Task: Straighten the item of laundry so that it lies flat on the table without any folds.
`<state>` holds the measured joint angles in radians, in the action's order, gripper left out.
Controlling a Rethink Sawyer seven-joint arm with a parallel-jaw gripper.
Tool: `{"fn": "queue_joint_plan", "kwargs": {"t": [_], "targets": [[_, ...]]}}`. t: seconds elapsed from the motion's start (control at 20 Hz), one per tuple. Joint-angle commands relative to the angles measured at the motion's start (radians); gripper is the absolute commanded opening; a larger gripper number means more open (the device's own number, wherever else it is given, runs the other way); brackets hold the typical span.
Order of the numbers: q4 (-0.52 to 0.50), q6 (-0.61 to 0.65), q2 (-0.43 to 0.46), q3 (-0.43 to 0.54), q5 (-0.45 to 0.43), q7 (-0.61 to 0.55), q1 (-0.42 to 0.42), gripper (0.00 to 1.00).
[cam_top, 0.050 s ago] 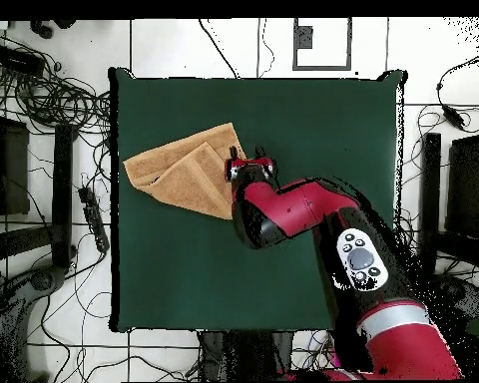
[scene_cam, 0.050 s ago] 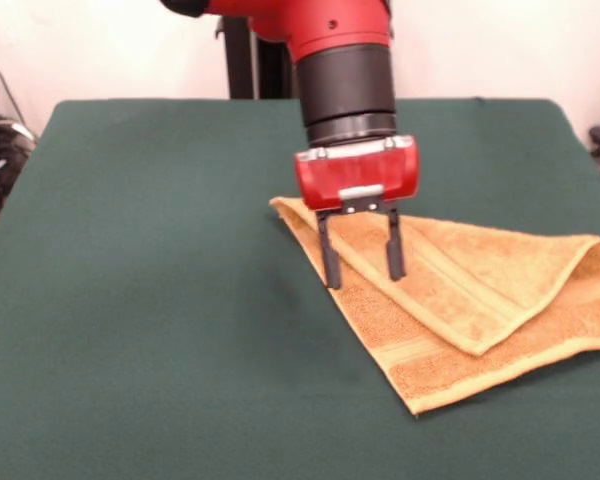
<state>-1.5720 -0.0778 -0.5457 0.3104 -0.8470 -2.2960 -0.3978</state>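
Observation:
The orange-tan towel (scene_cam, 0.050 s ago: 460,300) lies on the dark green table (scene_cam, 0.050 s ago: 150,300) at the right side in the front view, folded over on itself with a loose upper flap whose corner points toward the front. In the overhead view the towel (cam_top, 0.050 s ago: 184,172) sits near the table's (cam_top, 0.050 s ago: 303,120) left edge. My gripper (scene_cam, 0.050 s ago: 361,264) hangs open over the towel's left corner, its two dark fingers (scene_cam, 0.050 s ago: 329,255) pointing down, tips well above the cloth with nothing held between them. The gripper is visible at the arm's tip from above.
Cables and stands (cam_top, 0.050 s ago: 44,100) lie on the floor left of the table in the overhead view. The red arm (cam_top, 0.050 s ago: 313,214) stretches across the table's lower right part there.

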Motion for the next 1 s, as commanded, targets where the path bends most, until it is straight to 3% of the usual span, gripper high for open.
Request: {"fn": "queue_joint_plan", "kwargs": {"t": [0.05, 0.35, 0.45, 0.5, 0.6, 1.0], "targets": [[0.04, -0.011, 0.044, -0.051, 0.063, -0.097, 0.01, 1.0], [0.028, 0.028, 0.052, -0.001, 0.057, -0.062, -0.024, 1.0], [-0.006, 0.07, 0.052, 0.111, 0.027, -0.011, -0.097, 1.0], [-0.042, 0.109, 0.059, 0.23, -0.005, 0.047, -0.174, 1.0], [-0.083, 0.154, 0.073, 0.354, -0.036, 0.114, -0.255, 1.0], [-0.193, 0.146, 0.066, 0.592, -0.138, 0.154, -0.421, 1.0]]}}
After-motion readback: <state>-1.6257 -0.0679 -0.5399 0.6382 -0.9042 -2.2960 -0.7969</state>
